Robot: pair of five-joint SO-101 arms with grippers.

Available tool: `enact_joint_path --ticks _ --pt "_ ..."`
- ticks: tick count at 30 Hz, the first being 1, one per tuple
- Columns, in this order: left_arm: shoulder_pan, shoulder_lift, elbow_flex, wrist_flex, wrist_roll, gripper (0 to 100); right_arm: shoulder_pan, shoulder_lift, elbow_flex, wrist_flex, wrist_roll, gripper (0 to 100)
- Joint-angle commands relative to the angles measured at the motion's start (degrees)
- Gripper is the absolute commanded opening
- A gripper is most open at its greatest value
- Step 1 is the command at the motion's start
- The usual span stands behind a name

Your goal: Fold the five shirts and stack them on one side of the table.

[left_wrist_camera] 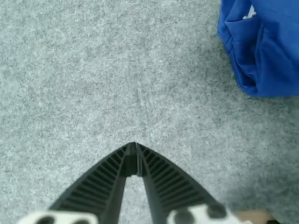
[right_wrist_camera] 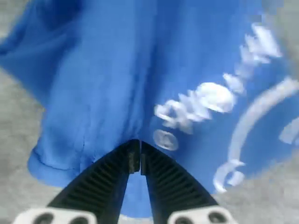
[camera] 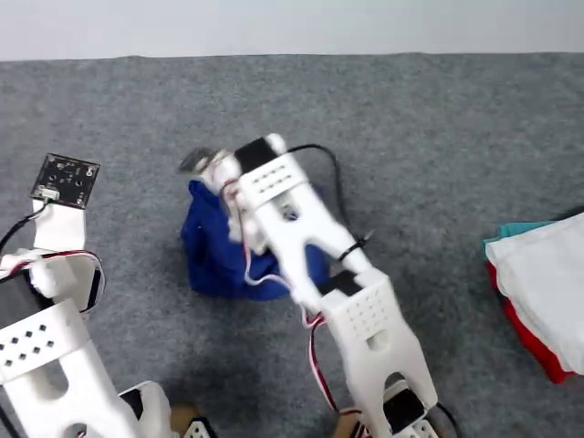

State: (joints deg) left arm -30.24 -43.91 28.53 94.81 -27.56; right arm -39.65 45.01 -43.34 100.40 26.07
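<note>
While the left gripper (left_wrist_camera: 136,148) hangs fully closed and empty over bare grey table (camera: 429,137) near the blue shirt (camera: 212,255), the right gripper (right_wrist_camera: 135,147) is over that crumpled shirt at the table's middle, its jaws pressed together. Well apart, at the right edge, lies a stack of folded shirts (camera: 547,274), white on top with red and teal below.

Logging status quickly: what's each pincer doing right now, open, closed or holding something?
Left pincer: closed, holding nothing.
Right pincer: closed on top of the blue shirt; whether it pinches fabric cannot be told.
</note>
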Motion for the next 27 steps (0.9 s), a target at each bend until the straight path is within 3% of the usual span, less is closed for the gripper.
enact_joint_path --ticks 1,8,12,18,22,27 --pt "-0.2 -1.0 -0.6 -1.3 -0.4 0 -7.4 -5.1 0.2 2.2 -0.4 1.0" --pt "-0.2 -1.0 -0.6 -1.3 -0.4 0 -10.9 -9.3 -1.7 2.2 -2.9 1.0" --pt "-0.2 -1.0 -0.5 -1.3 -0.4 0 -7.7 -13.2 -1.6 2.2 -2.6 1.8" --pt "-0.2 -1.0 -0.3 -1.3 -0.4 0 -0.4 -17.4 -1.5 2.4 -2.6 13.3" --pt "-0.2 -0.9 -0.3 -1.3 -0.4 0 0.0 -17.5 2.8 2.2 -2.5 9.1" --pt "-0.2 -0.9 -0.5 -1.3 -0.4 0 -4.7 -16.0 8.4 0.6 -3.0 1.4"
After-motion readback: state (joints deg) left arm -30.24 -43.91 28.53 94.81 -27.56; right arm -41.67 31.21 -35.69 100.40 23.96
